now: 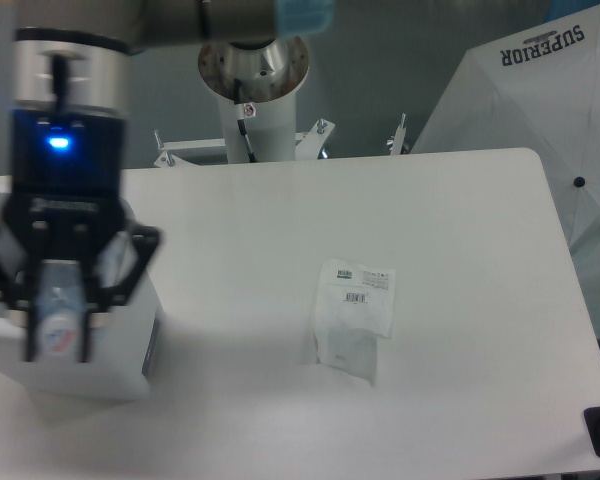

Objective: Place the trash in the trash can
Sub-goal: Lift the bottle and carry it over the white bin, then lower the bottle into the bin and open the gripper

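Trash in two pieces showed at this moment. One piece, the crushed clear bluish plastic bottle [56,318], stood upright between the two fingers of the gripper [57,345], its cap end low and its body rising between the finger links. The gripper was clamped on the bottle, a finger pressing each side. It hung in front of the trash can [145,335], which sat at the left edge of the table [460,230]; only a strip of the can's white wall and a little of its rim showed past the gripper's black body. Whether the bottle was above the can's opening or just in front of it could not be told from this view. A blue light [58,143] glowed on the gripper's wrist section, under the arm's silver sleeve.

The second piece, the flat clear plastic bag [352,320] with white barcode labels, lay on the table well apart from the gripper, towards the middle. Its labels were at the far end and its clear part towards the near edge.

Behind the table stood the arm's white base column [255,110]. At the right, past the table's corner, was a white umbrella [540,90] printed with the word SUPERIOR.
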Motion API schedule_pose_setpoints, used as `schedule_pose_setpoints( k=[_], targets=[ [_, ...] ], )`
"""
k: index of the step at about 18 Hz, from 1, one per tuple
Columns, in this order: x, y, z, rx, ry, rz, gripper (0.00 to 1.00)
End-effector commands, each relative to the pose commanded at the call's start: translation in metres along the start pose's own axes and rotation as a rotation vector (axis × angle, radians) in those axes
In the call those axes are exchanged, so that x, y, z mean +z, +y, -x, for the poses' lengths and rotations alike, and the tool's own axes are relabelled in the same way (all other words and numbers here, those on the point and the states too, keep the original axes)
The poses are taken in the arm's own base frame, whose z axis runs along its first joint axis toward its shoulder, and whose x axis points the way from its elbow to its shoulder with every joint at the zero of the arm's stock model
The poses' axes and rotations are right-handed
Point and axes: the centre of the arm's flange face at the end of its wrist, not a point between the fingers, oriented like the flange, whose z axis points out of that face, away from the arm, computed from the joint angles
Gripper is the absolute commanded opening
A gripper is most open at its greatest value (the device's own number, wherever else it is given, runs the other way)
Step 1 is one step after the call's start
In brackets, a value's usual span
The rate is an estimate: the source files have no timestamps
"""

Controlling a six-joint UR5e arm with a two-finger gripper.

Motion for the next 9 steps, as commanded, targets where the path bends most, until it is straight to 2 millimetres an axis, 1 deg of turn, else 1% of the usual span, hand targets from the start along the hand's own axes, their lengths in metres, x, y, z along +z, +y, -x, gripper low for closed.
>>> schedule_pose_setpoints(
  k=[1, 3, 6, 9],
  targets=[
    [-0.001, 0.002, -0.003, 0.001, 0.003, 0.003, 0.33],
    [0.005, 0.012, -0.021, 0.013, 0.023, 0.022, 0.33],
    [0.013, 0.027, -0.035, 0.022, 0.039, 0.053, 0.33],
    [0.024, 0.036, -0.033, 0.02, 0.035, 0.077, 0.33]
  ],
)
